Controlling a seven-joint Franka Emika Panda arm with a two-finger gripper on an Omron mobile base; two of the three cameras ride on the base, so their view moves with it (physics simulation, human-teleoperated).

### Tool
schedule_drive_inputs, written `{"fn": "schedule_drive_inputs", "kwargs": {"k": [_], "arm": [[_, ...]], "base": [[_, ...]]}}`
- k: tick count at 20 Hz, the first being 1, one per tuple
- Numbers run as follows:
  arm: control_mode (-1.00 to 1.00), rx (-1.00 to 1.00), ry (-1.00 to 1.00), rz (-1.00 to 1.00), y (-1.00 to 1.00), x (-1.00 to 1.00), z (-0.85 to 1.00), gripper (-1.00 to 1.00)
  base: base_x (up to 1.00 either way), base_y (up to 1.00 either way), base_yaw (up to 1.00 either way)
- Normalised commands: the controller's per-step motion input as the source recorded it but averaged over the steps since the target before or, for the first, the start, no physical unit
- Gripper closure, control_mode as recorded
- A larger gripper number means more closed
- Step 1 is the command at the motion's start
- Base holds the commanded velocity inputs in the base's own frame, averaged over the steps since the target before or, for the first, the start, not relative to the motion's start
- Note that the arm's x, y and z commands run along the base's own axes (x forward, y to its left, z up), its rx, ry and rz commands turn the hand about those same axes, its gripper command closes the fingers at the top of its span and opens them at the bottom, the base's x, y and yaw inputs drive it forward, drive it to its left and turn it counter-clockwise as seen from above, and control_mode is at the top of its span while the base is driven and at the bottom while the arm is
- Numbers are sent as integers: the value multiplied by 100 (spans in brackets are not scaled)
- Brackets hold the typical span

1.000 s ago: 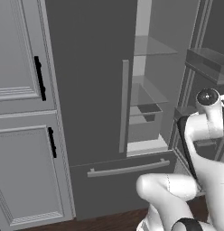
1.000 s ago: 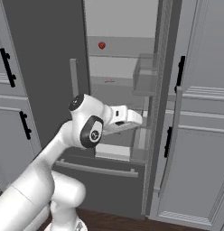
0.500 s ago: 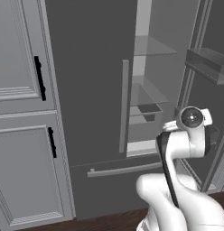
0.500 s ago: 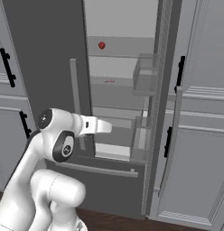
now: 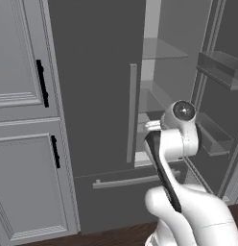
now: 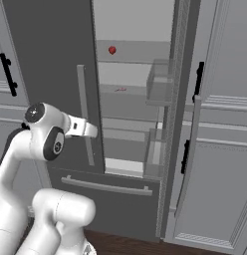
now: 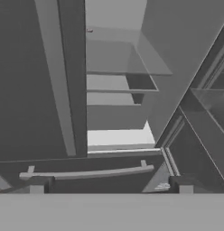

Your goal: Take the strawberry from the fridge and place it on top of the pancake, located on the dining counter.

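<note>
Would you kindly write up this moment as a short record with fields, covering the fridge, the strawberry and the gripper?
fridge: right door swung open, left door closed; light grey interior with clear shelves showing
strawberry: on an upper shelf inside the fridge, untouched
small pale item: on the shelf below the strawberry, too small to identify
gripper: jaws open and empty, in front of the fridge, at about the height of the left door's long handle
cabinets: panelled grey, black handles, beside the fridge
task stage: strawberry not yet picked

flat, even rendered light, soft shading, faint blur, no glare
</note>
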Motion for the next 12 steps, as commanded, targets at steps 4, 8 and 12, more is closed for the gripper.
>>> {"fn": "schedule_drive_inputs", "kwargs": {"k": [4,8,12], "arm": [[-100,26,0,0,75,55,5,-100],[-100,21,4,0,56,66,12,-100],[-100,6,-15,0,4,47,0,-100]], "base": [[0,0,0],[0,0,0],[0,0,0]]}}
